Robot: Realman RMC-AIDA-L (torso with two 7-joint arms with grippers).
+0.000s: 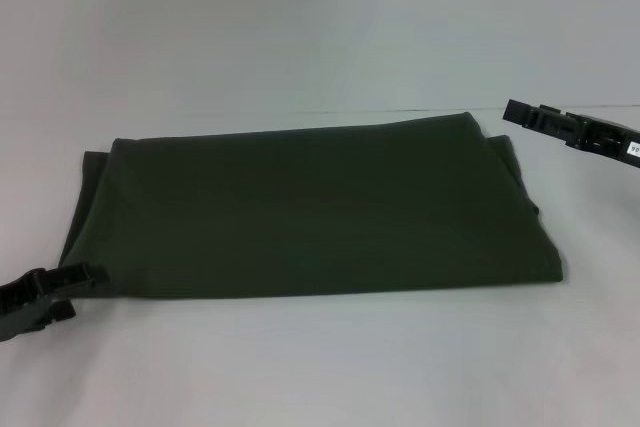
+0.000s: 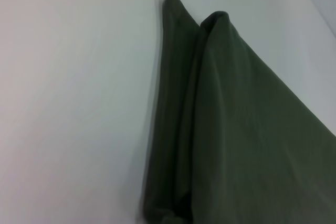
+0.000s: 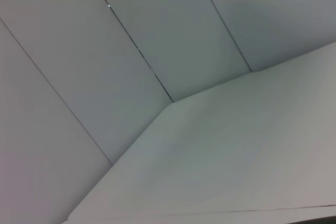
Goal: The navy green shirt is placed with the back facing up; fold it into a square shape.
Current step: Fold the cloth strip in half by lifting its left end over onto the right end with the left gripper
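Note:
The navy green shirt [image 1: 310, 212] lies flat on the white table [image 1: 320, 367], folded into a wide rectangle with its plain side up. My left gripper [image 1: 85, 292] sits low at the shirt's near left corner, open, with its upper finger [image 1: 88, 273] at the cloth edge and nothing clearly held. The left wrist view shows the layered folded edge of the shirt [image 2: 236, 129] running away across the table. My right gripper [image 1: 520, 112] hovers just beyond the shirt's far right corner, apart from the cloth. The right wrist view shows none of the shirt.
A pale wall [image 1: 300, 17] rises behind the table. In the right wrist view, wall panels [image 3: 131, 35] meet the table surface [image 3: 236, 156] at a corner.

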